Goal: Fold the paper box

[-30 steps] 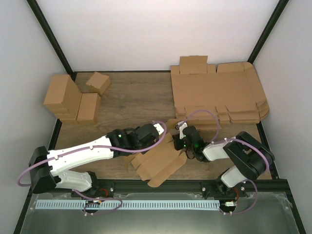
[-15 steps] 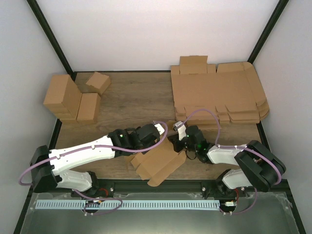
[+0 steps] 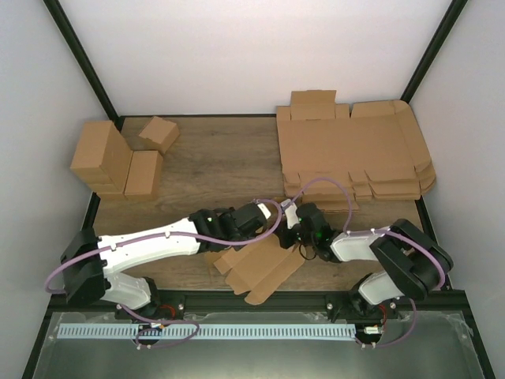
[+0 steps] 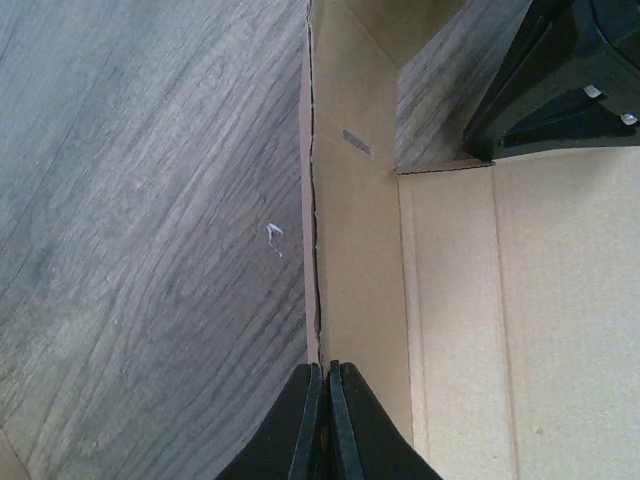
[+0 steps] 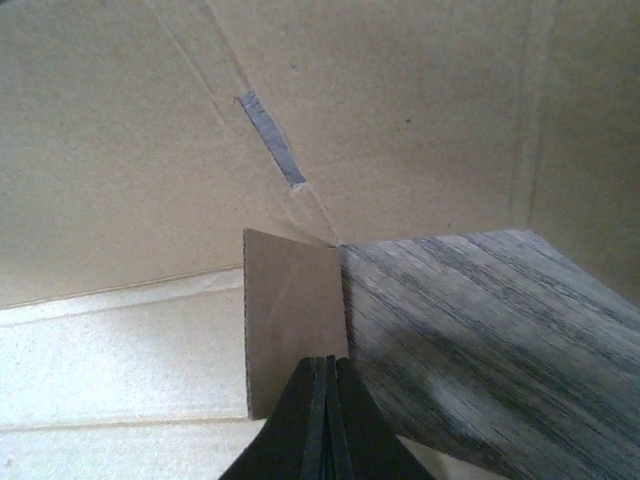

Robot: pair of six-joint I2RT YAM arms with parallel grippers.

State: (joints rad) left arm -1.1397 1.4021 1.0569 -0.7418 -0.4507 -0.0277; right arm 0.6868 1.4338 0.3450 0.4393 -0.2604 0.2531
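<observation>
The paper box [image 3: 256, 270] is a flat brown die-cut piece lying near the table's front edge, partly folded at its far end. My left gripper [image 3: 271, 218] is at that far end. In the left wrist view its jaws [image 4: 326, 372] are shut on the thin edge of a raised side panel [image 4: 355, 250]. My right gripper [image 3: 290, 219] is close beside it on the right. In the right wrist view its jaws [image 5: 326, 366] are shut on nothing, their tips against a small brown flap [image 5: 292, 310] of the box. The right gripper's black body shows in the left wrist view [image 4: 565, 75].
A thick pile of flat cardboard sheets [image 3: 355, 150] lies at the back right. Several folded brown boxes [image 3: 106, 162] stand at the back left, one small box [image 3: 158, 134] behind them. The black frame rail [image 3: 252, 298] runs along the near edge.
The left arm has reached further right and the box has shifted slightly right and toward the front. The right arm's elbow has swung and both grippers now sit closer together.
</observation>
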